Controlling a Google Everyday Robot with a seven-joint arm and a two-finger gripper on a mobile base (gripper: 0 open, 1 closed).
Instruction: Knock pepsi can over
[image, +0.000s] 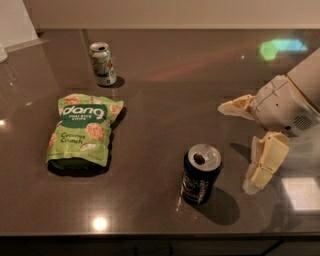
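A dark grey, glossy surface (165, 95) carried three things. The pepsi can (201, 173), a dark blue aluminium drink can with a silver top and an opened tab hole, stood upright towards the front edge, a little right of the middle, casting a shadow to its right. It touched nothing else.

The robot's arm (287, 106), a bulky white rounded housing, reached in from the right edge of the view and sloped downward toward the left. At its end the cream-coloured two-finger gripper (236, 146) was spread wide, with nothing between its fingers. One finger (235, 106) pointed leftward and lay nearly level, farther back than the can. The other finger (265, 162) hung steeply down and slightly left, its tip low above the surface or on it; which one could not be told. That lower finger was just to the right of the pepsi can, with a clear gap of bare surface between them. The gripper was not touching the can.

A flat green snack bag with white lettering and pictures of rice chips (82, 129) lay on the left side, well apart from the pepsi can. A white-and-green drink can (102, 63) stood upright near the back left, beyond the bag and far from the gripper.
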